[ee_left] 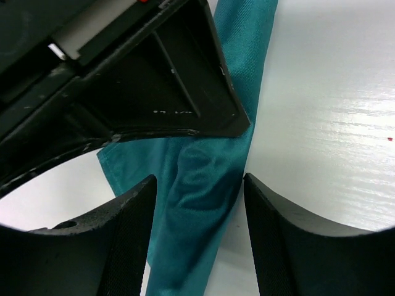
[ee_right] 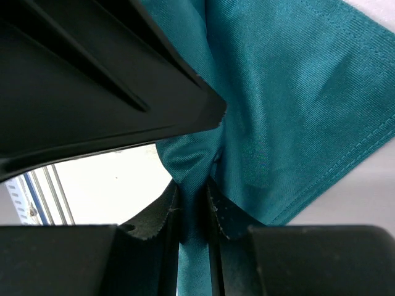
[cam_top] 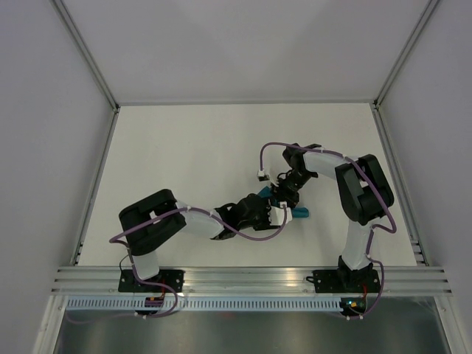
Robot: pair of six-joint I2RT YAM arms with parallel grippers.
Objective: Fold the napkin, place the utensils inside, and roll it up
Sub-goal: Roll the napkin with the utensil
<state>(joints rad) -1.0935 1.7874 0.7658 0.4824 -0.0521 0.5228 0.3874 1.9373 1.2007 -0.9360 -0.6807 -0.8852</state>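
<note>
The teal napkin (cam_top: 299,214) lies bunched into a narrow strip at mid-table, mostly hidden under both grippers. My right gripper (cam_top: 285,198) is shut on a pinched fold of the napkin (ee_right: 290,92), with cloth squeezed between its pads (ee_right: 192,188). My left gripper (cam_top: 267,214) is open and straddles the cloth strip (ee_left: 247,55); the strip runs between its fingertips (ee_left: 199,179) and touches neither pad. The other arm's black finger (ee_left: 179,86) crosses the top of the left wrist view. No utensils are in view.
The white table (cam_top: 206,147) is walled on the left, back and right. An aluminium rail (cam_top: 251,276) runs along the near edge by the arm bases. Purple cables (cam_top: 269,147) loop off both arms.
</note>
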